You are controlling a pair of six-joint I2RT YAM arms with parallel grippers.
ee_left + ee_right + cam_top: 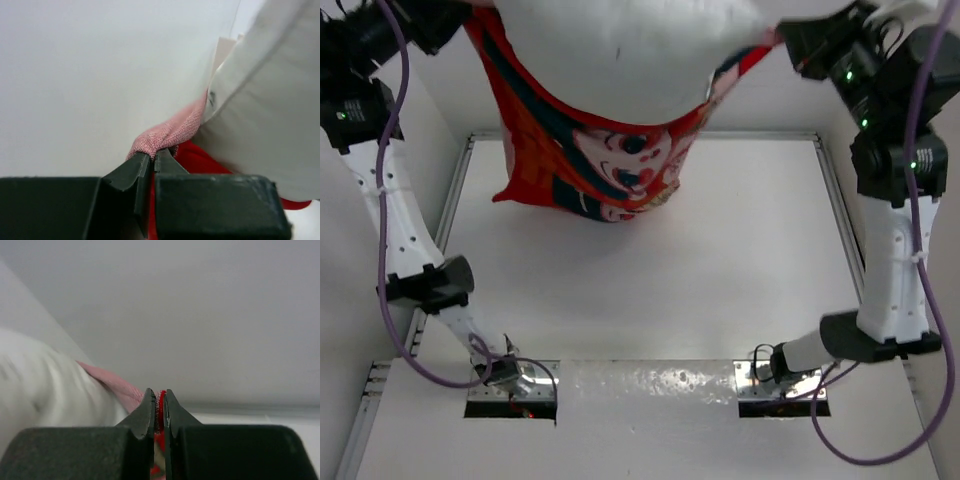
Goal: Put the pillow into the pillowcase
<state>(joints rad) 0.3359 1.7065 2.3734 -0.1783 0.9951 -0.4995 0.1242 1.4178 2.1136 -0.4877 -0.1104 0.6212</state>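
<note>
The pillowcase (pixel 588 165), red with cartoon faces, hangs above the table from its upper edge, its lower end drooping toward the far left of the tabletop. The white pillow (pixel 630 45) bulges out of its top, its lower part hidden inside. My left gripper (pixel 152 157) is shut on a bunched fold of the pillowcase (pixel 170 131), faded pink side showing, with the pillow (pixel 270 90) to its right. My right gripper (pixel 156 392) is shut on a thin red edge of the pillowcase (pixel 115 382), beside the blurred pillow (pixel 45 385). In the top view both grippers sit high at the cloth's upper corners.
The white table (pixel 720 270) has a raised metal rim (pixel 842 220) along its sides and back. Both arm bases (pixel 510 385) stand at the near edge, with purple cables (pixel 385 250) looping beside the arms. White walls close in behind.
</note>
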